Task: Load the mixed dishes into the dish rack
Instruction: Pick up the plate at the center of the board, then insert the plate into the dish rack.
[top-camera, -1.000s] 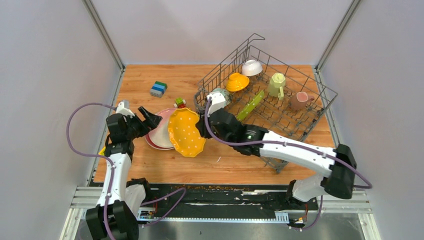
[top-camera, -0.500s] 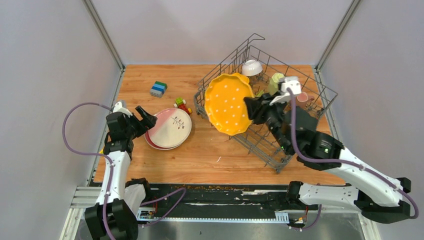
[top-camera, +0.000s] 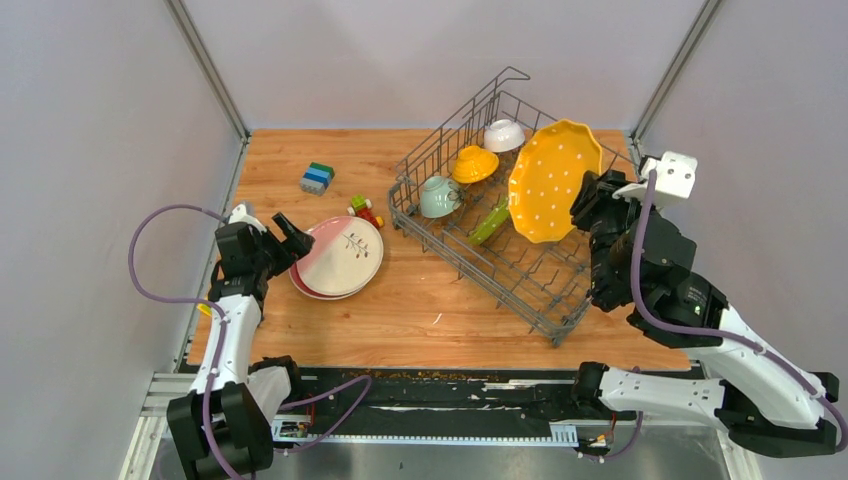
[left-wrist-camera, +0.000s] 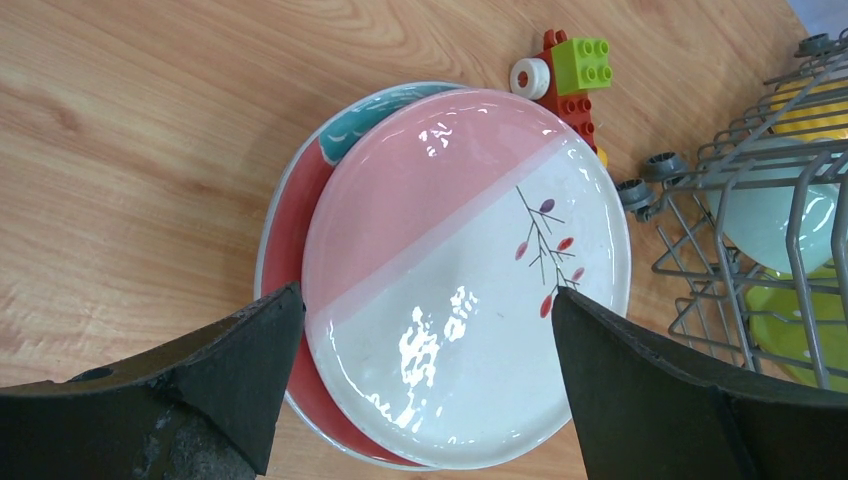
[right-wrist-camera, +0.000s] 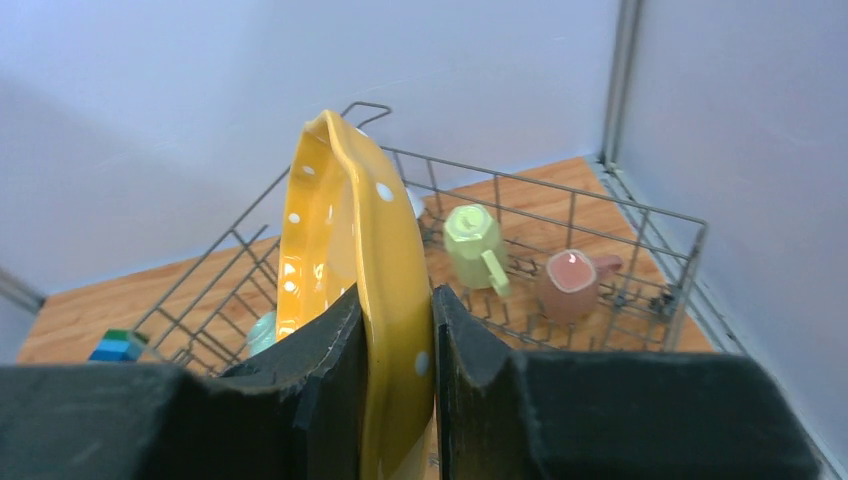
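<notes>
My right gripper is shut on the rim of a yellow white-dotted plate. It holds the plate on edge above the right half of the grey wire dish rack. Inside the rack are a teal mug, a yellow bowl, a white bowl, a lime-green plate, a pale-green mug and a pink mug. My left gripper hangs open over the near edge of a pink-and-white plate, which is stacked on a red plate.
Small toy blocks lie on the wooden table: a blue-green stack and a red-green cluster between the plate stack and the rack's left corner. Grey walls close in the table on three sides.
My right arm has swung the yellow plate from the table left of the rack, across it, to above its right end. The left arm has barely moved.
</notes>
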